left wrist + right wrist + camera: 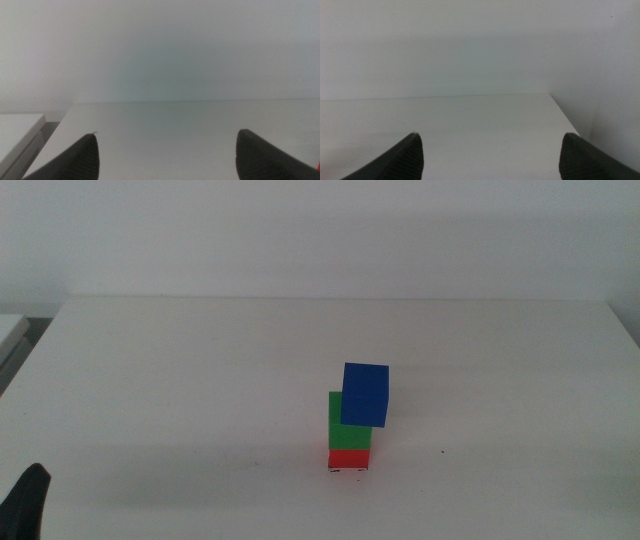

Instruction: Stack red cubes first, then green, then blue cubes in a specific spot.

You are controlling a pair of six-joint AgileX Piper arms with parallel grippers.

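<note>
Red cube (349,458) nearest, sitting on marked square (348,470) on white desk (180,380), right of centre. Green cube (345,420) directly on red. Blue cube (365,394) on top, shifted right and twisted, overhanging green. Stack order looks complete; likely next step only nudging blue square, if anything. Left hand (165,155) spread wide, empty, raised at near left corner. Right hand (490,155) also spread wide, empty, outside overhead view.

The left gripper (167,157) shows its two dark jaws spread wide apart with nothing between them. Beyond them a flat white table (170,125) reaches to a plain pale wall (160,50).
</note>
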